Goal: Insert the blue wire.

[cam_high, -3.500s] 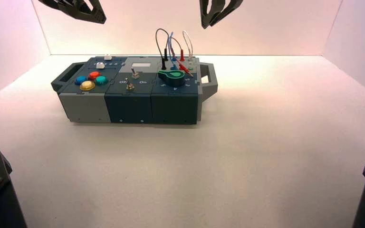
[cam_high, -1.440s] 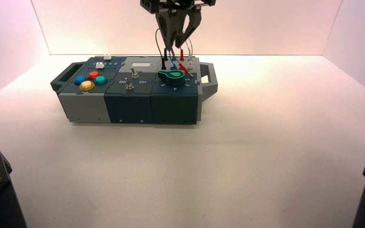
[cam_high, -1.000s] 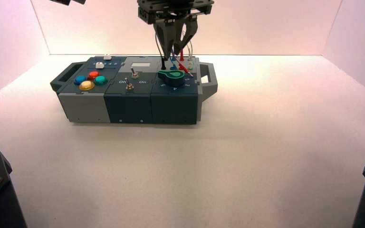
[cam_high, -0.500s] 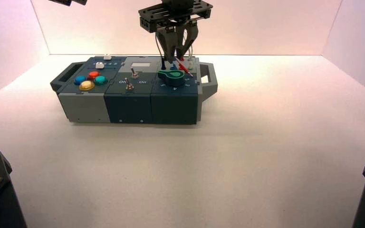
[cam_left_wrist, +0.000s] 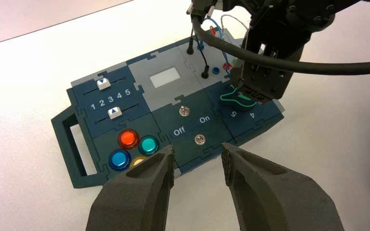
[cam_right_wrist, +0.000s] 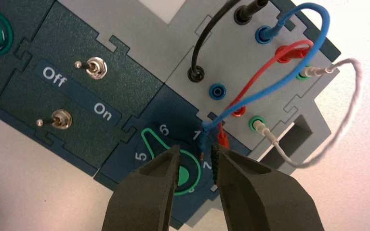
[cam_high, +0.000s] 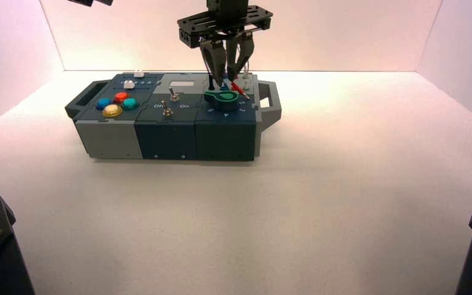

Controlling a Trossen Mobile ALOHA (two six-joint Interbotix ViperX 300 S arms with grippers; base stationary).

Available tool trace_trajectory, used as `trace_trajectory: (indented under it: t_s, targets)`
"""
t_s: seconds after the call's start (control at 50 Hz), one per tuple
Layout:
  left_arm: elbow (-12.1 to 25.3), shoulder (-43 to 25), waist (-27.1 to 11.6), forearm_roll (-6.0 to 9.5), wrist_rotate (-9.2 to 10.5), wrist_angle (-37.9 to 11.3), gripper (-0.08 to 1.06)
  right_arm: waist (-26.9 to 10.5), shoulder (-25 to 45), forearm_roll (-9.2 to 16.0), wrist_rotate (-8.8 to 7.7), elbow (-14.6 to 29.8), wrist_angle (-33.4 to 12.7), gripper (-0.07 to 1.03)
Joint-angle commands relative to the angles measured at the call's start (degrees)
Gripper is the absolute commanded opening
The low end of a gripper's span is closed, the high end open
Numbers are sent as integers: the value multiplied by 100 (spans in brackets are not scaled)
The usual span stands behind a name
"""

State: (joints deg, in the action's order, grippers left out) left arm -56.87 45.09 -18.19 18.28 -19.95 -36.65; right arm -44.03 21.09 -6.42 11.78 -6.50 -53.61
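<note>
While I watch from my station, with the knob (cam_high: 222,101) as my landmark, the left gripper (cam_left_wrist: 197,150) waits well off to its left, beyond the box (cam_high: 166,138), fingers apart. Far left of the knob I see four coloured buttons (cam_high: 121,97) and two white sliders (cam_high: 129,85); nearer its left side stand two metal toggle switches (cam_high: 168,112). Just beyond the knob, the black wire (cam_right_wrist: 203,41) has both ends plugged in. My right gripper (cam_right_wrist: 195,150) is right over the knob's area, fingers apart — the blue wire's (cam_right_wrist: 289,77) loose plug shows between the tips, unclamped. Its other end sits in the far blue socket (cam_right_wrist: 264,34) — the nearer blue socket (cam_right_wrist: 217,91) is empty. Farther right loop the red wire (cam_right_wrist: 257,72) and white wire (cam_right_wrist: 354,106).
</note>
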Motion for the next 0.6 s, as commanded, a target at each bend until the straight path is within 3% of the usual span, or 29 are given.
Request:
trace_trajectory:
  t_s: [0.02, 0.6]
  targets:
    - [79, -9, 0, 0, -35, 70, 53, -9, -88, -9, 62, 202, 18, 37]
    - [44, -18, 0, -18, -53, 114, 53, 18, 141, -97, 79, 378, -9, 37]
